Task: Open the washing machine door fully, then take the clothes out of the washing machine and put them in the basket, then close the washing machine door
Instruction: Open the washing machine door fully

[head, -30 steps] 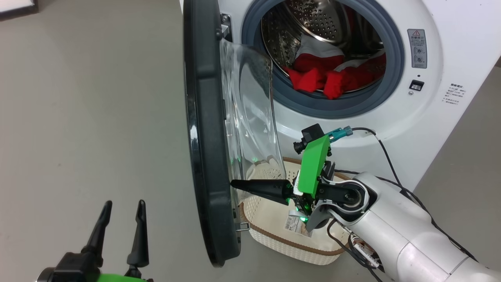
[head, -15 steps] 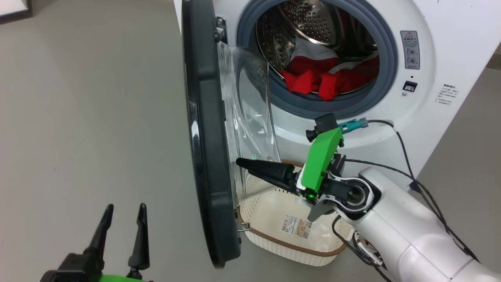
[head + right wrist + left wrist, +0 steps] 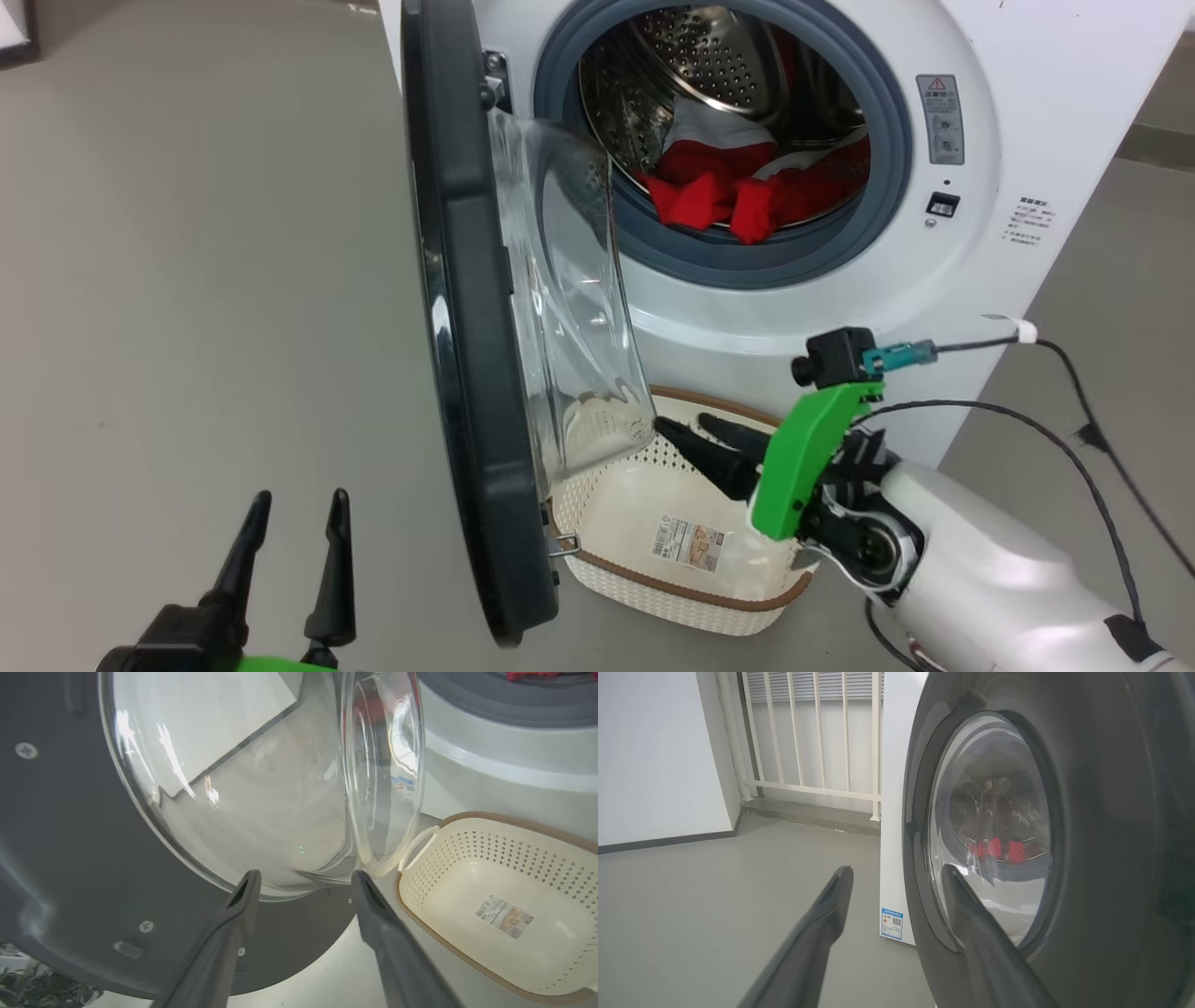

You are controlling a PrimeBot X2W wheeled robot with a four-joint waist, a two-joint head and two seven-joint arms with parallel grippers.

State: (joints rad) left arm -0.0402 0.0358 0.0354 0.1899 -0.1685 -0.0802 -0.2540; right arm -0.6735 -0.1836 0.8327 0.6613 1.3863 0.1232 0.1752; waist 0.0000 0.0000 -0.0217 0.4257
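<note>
Hovering right gripper (image 3: 680, 420), fingers spread, over cream perforated plastic basket (image 3: 607, 513), pointing at black-rimmed glass door (image 3: 467, 373); aiming next upward at bright red fabric clothes (image 3: 719, 196) inside white washing machine (image 3: 766, 317); holding left gripper (image 3: 299, 495) spread, farther off.

At the back stood the washing machine (image 3: 747, 308). Its door (image 3: 467, 373) hung out left of the opening, edge-on to the head view. The clothes (image 3: 738, 191) lay low in the drum (image 3: 709, 65). The basket (image 3: 672, 588) sat on the floor (image 3: 187, 280) before the machine, right of the door. The right gripper (image 3: 686, 425) was over the basket, near the door's glass. The left gripper (image 3: 299, 499) was left of the door, apart from it.
</note>
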